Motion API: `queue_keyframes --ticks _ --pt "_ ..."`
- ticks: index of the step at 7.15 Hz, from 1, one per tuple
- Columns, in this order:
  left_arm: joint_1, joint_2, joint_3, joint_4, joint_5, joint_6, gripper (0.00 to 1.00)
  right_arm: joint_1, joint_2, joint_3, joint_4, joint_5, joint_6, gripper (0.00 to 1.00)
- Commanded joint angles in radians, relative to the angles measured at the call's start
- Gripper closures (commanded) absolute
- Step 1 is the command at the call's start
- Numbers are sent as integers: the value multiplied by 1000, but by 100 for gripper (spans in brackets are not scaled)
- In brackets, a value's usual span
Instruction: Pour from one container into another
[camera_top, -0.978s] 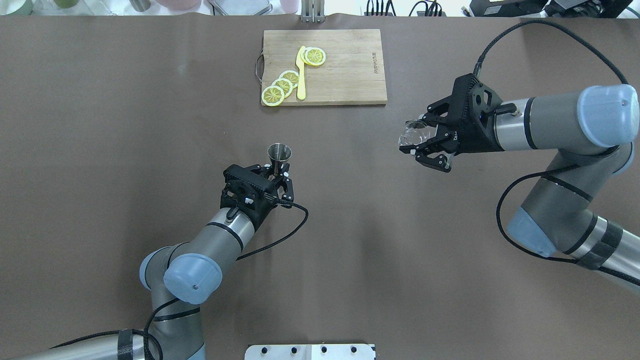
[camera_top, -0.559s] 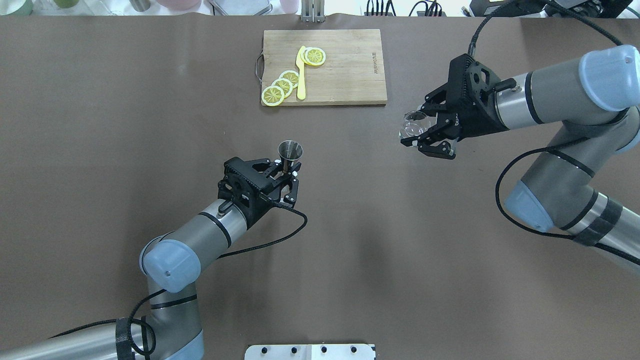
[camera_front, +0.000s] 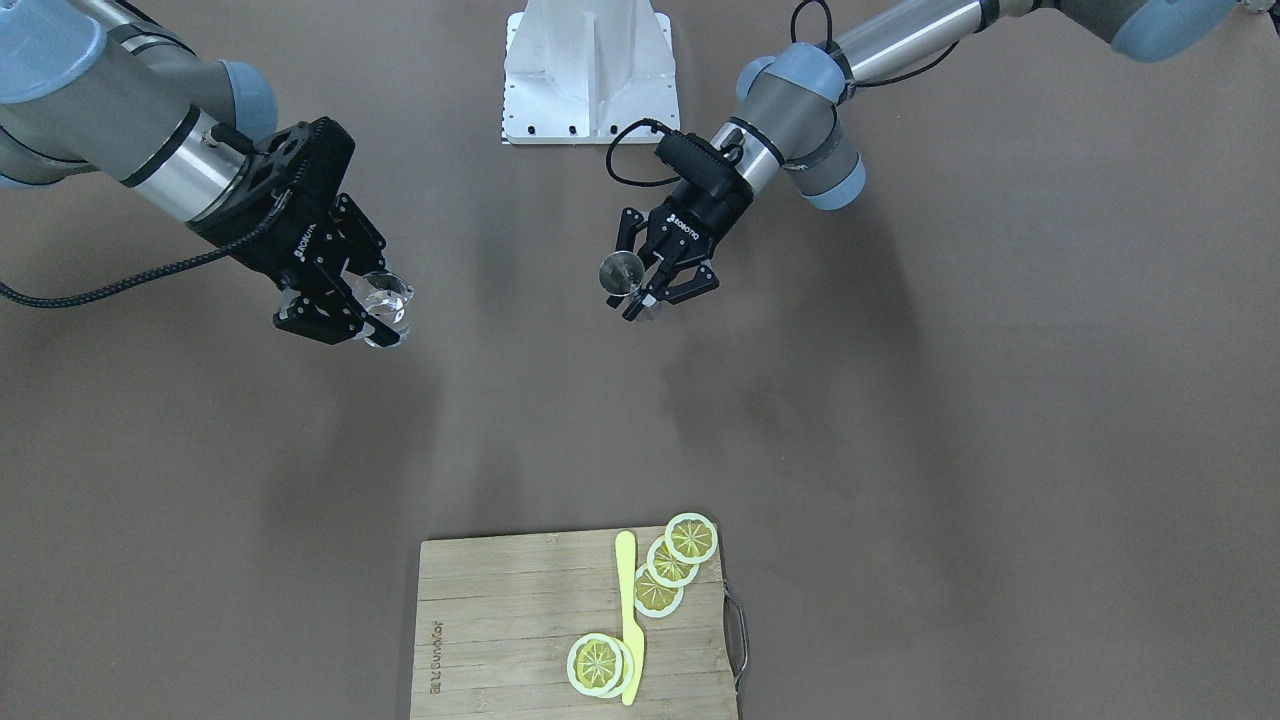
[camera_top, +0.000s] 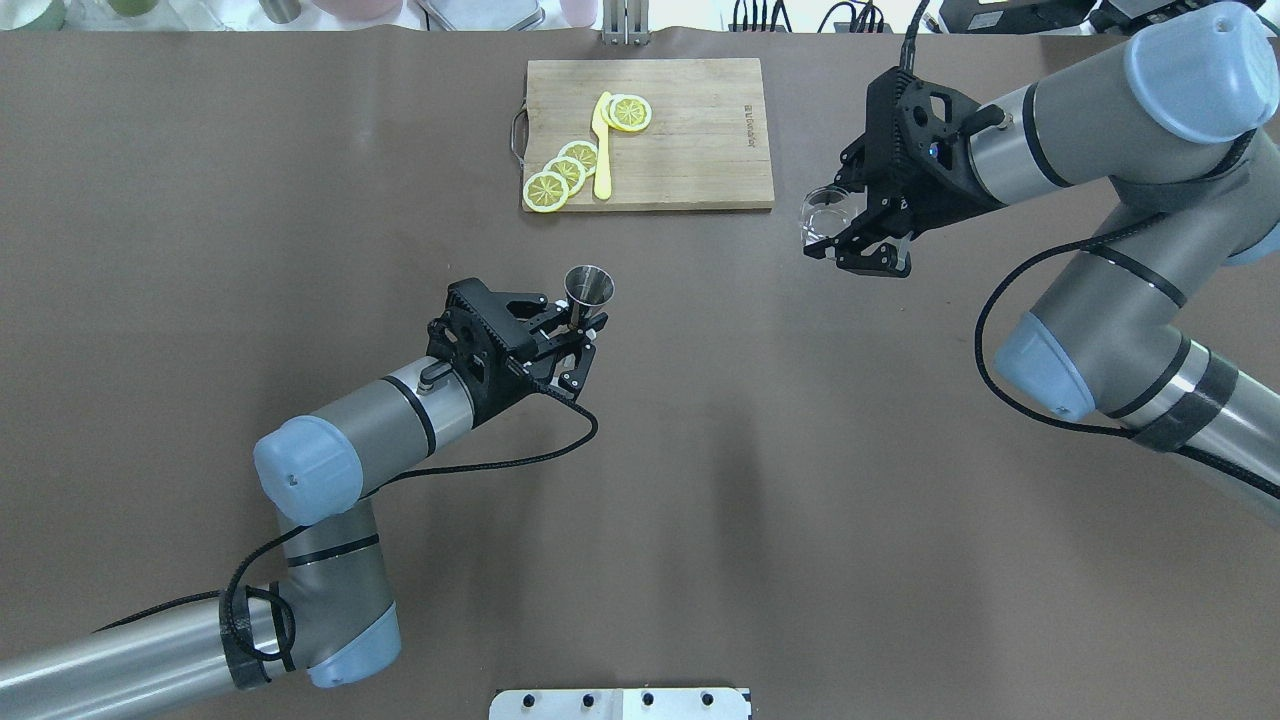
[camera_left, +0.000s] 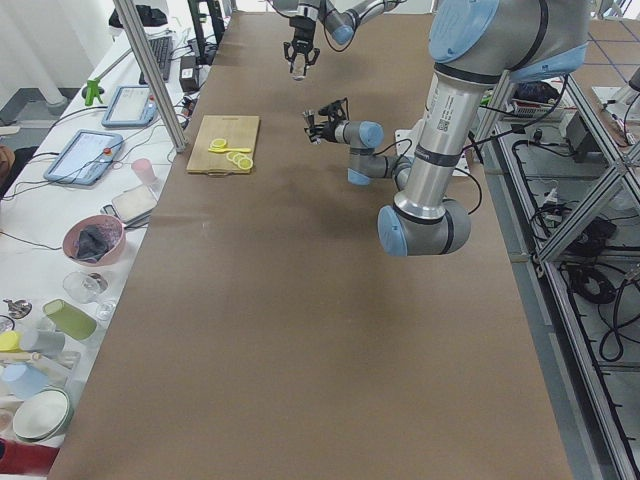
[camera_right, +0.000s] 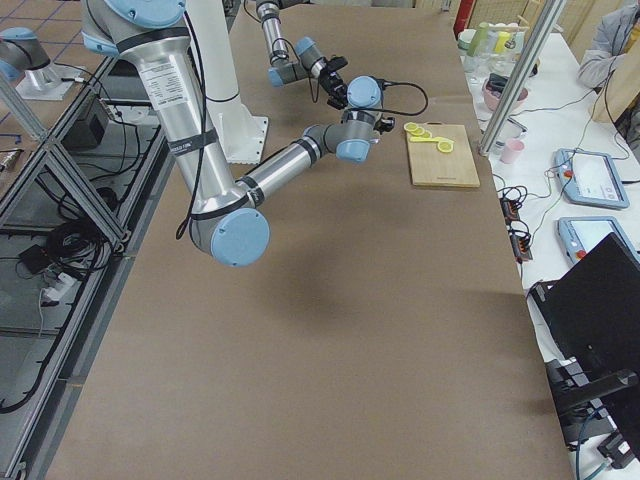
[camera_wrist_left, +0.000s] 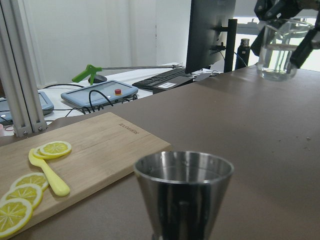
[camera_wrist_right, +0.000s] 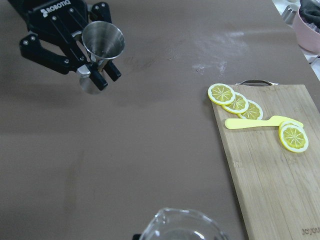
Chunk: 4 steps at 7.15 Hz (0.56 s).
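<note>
You have both vessels in hand: the left tool (camera_top: 578, 328) clamps the steel jigger (camera_top: 589, 288) at mid-frame, and the right tool (camera_top: 840, 228) grips the clear glass (camera_top: 823, 213) at upper right (upright, seemingly with liquid in it). They are well apart, so closing in and pouring are left.

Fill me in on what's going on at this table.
The robot is setting up a pour. The right tool holds a small clear glass upright above the table, apparently with some clear liquid in it. The left tool grips a steel jigger by its narrow waist, open cone up. The two vessels are well apart, so nothing is being poured yet. A cutting board with lemon slices and a yellow knife lies at the far side, away from both tools.
</note>
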Motion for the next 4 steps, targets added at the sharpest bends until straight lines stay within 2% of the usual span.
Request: queue_keyframes --ticks 1,3,4 --pt "-35 -19 -14 -12 -62 18 100 -3 20 14 -95 -48 -61 100" --pt "-40 -13 -8 -15 -65 20 100 -11 48 29 -187 -84 -110 100" --pt "-41 -10 -6 -18 -107 21 100 -17 46 47 -217 -117 -136 100"
